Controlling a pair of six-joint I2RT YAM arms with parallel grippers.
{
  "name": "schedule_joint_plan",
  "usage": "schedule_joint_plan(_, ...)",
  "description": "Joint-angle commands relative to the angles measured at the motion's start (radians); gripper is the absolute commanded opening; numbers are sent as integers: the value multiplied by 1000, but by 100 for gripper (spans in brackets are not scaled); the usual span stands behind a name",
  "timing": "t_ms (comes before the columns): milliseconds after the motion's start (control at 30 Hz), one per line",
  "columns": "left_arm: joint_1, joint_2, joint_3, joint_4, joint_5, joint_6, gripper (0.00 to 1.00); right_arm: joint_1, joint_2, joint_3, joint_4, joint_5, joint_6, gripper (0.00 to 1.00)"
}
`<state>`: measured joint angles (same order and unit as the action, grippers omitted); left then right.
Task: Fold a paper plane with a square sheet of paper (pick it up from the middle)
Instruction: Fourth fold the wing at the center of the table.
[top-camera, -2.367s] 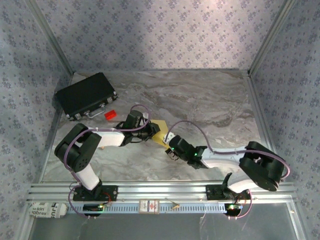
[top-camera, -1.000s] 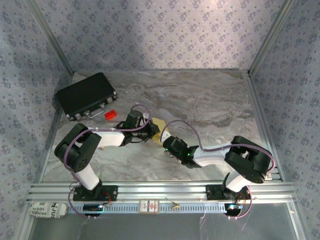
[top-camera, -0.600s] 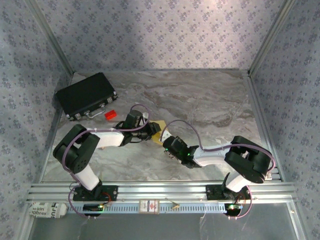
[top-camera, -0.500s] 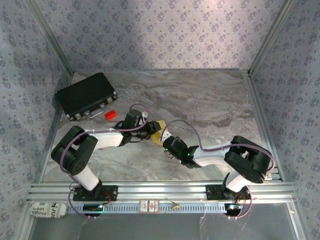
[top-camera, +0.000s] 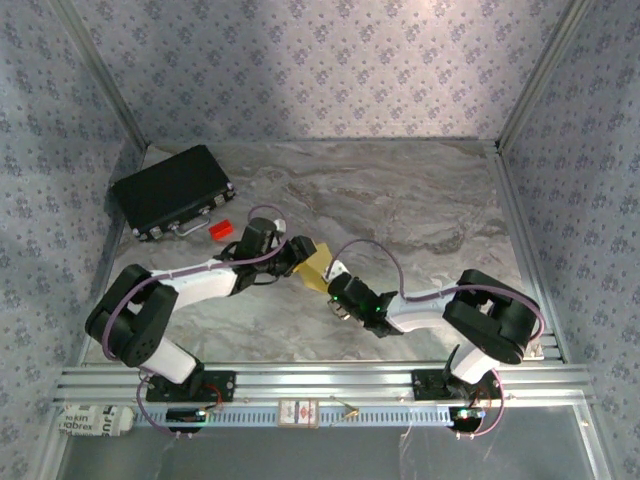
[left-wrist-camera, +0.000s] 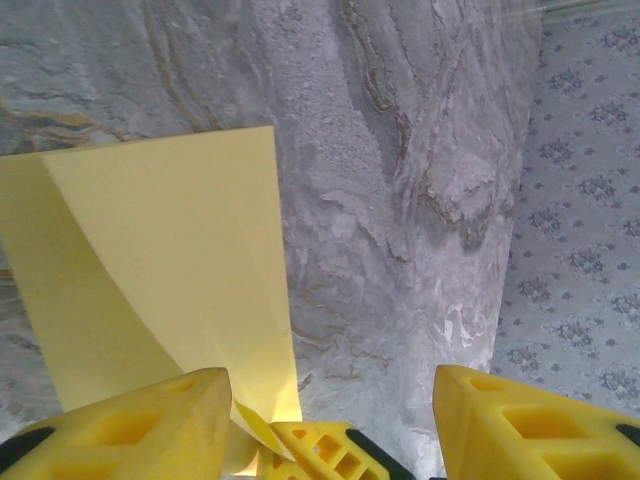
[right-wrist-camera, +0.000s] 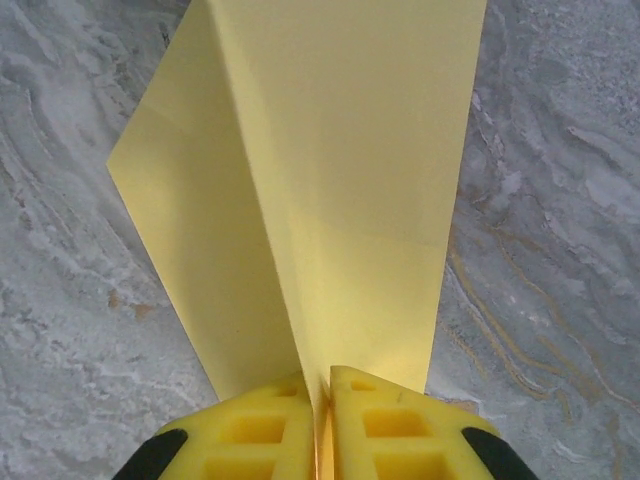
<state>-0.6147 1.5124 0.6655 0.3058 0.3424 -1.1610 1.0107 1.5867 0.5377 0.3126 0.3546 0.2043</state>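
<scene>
Grey marbled tabletop (top-camera: 420, 200) w/ patterned walls on three sides. We see the yellow sheet (top-camera: 316, 267) approx. mid-tabletop, between the two arms. It is folded, w/ one sharp crease running lengthwise in the right wrist view. We can tell it doesn't lie flat but is raised in a fold. Right end effector (right-wrist-camera: 322, 385) has its fingers pressed together, pinching the sheet at the near end of that crease. Left end effector (left-wrist-camera: 328, 388) is spread wide and grips nothing; in its wrist view the paper's corner sits just beside the left-hand finger. Black case (top-camera: 170, 190) lies at the back-left corner, w/ a small red block (top-camera: 221, 229) just beside its front edge. Both are well apart from the sheet.
</scene>
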Motion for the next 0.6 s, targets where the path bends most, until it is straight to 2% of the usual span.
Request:
schedule_joint_plan(0, 6, -27, -17, -27, -18, 2, 56, -25, 7, -22, 19, -68, 84, 13)
schedule_joint_plan(267, 5, -30, -15, -25, -17, -1, 55, -63, 1, -48, 61, -165, 101, 13)
schedule_joint_plan(567, 5, -47, -24, -32, -25, -3, 55, -78, 11, -62, 77, -204, 114, 9)
